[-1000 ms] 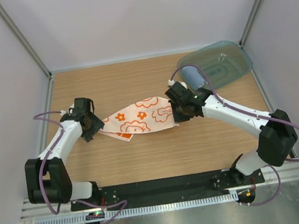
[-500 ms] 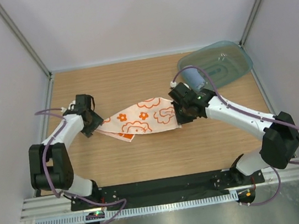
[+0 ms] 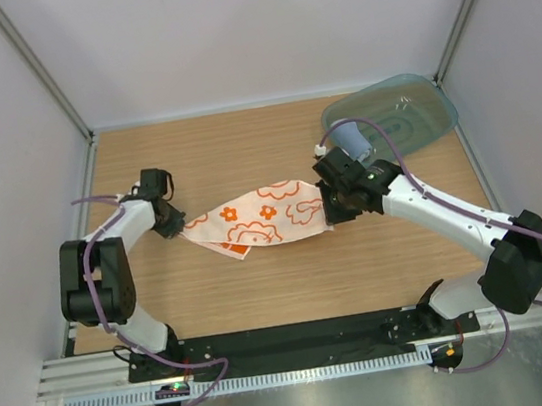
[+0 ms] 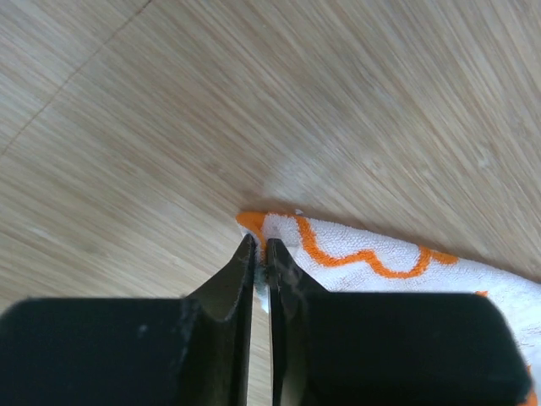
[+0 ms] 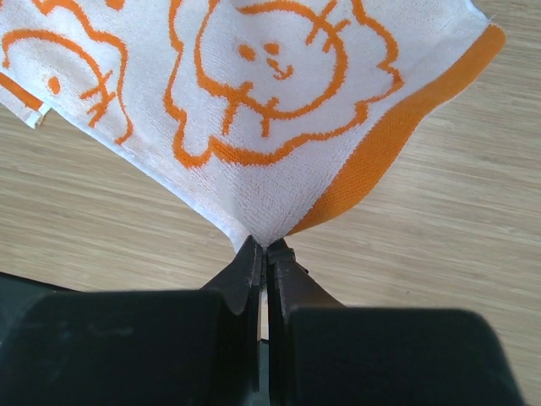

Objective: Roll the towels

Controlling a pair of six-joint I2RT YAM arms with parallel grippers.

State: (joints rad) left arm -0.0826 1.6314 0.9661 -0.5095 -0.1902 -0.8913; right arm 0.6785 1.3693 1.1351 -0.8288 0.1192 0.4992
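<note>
Left fingers point(image 4: 238, 275) have now closed, pinching the left corner of the white towel point(image 3: 258, 217); right fingers point(image 5: 245, 272) pinch its right corner, both arms reaching inward, left gripper lower.

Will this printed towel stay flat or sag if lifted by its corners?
Likely sags: the printed towel bunches toward each pinched corner. Probably light, held by corner tips alone. Terry pile looks grippy; slipping seems unlikely.

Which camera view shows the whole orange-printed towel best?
The top external view: the towel appears whole, stretched between the left gripper and right gripper. Each wrist view shows only part of the towel.
</note>
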